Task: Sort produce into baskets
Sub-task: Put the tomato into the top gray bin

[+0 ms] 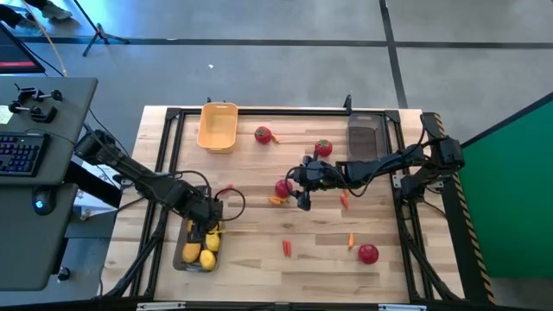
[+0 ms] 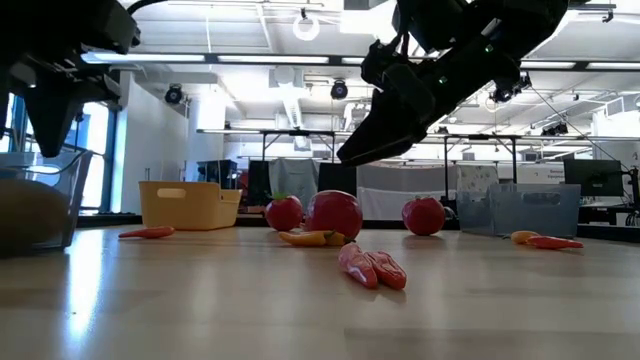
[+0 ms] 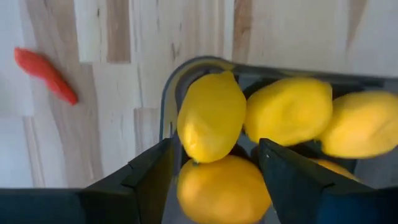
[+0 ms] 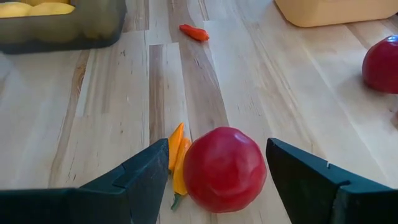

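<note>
My left gripper [image 1: 207, 228] points down, open, over a dark see-through tray [image 1: 183, 256] holding several yellow lemons. In the left wrist view its fingers [image 3: 152, 177] stand on either side of the top lemon [image 3: 211, 115], which lies on the others. My right gripper [image 1: 300, 192] hangs open above a round red fruit [image 4: 224, 168] resting on the table, with a small orange piece [image 4: 177, 155] against it. Neither gripper touches anything. A yellow basket [image 1: 218, 126] and a second dark tray [image 1: 365, 136] stand at the far edge.
More red fruits lie at the far middle [image 1: 263, 134], [image 1: 323, 148] and near right [image 1: 369, 253]. Thin chili peppers are scattered on the wood, and one [image 3: 46, 74] lies beside the lemon tray. A black frame [image 1: 164, 155] rims the table.
</note>
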`<state>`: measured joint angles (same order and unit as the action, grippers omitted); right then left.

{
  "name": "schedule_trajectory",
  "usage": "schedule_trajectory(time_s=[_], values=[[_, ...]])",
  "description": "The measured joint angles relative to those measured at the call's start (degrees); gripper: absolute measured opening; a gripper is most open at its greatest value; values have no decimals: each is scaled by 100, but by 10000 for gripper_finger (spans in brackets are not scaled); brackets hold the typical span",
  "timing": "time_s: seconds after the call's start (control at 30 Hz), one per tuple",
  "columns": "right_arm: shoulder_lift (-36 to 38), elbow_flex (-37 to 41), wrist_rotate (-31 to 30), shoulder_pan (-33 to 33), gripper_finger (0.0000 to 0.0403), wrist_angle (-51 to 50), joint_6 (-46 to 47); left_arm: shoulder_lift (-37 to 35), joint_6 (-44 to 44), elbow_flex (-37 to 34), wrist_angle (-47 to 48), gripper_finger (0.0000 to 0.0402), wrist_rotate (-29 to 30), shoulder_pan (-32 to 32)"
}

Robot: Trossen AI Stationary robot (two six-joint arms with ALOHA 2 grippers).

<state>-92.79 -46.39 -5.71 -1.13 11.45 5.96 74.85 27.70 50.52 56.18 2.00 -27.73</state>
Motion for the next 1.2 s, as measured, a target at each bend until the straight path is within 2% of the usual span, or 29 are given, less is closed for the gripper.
schedule_trajectory(time_s=[0.13, 0.23, 0.37, 0.47, 0.53, 0.6, 0.77, 0.87, 1.07, 1.2], values=[[0, 0, -262, -18, 252, -1, 16, -159, -49, 0, 126, 183, -106, -11], [-1, 0, -523, -56, 221, -1, -59, -407, -84, 0, 60, 142, -159, -11], [-2, 0, -879, -125, 145, 4, -54, -840, -269, 0, -226, 71, -301, 48], [-2, 0, -930, -126, 78, 78, -78, -1142, -398, 3, -548, 18, -351, 244], [-2, 0, -932, -125, 35, 174, -92, -1293, -527, 2, -777, 6, -418, 435], [-4, 0, -934, -125, 10, 284, -191, -1372, -733, 4, -1044, 9, -448, 641], [-133, 0, -1040, -112, 18, 690, -253, -1390, -1365, -172, -2114, 1, -840, 1202], [-321, 1, -1063, -114, 5, 945, -261, -1364, -1740, -431, -2950, 1, -1035, 1547], [-685, 312, -1074, -111, 1, 2120, -221, -1364, -2247, -857, -4305, 0, -1027, 2193], [-702, 504, -1076, -111, 1, 2596, -1, -1365, -2499, -970, -4762, 0, -1032, 2512]])
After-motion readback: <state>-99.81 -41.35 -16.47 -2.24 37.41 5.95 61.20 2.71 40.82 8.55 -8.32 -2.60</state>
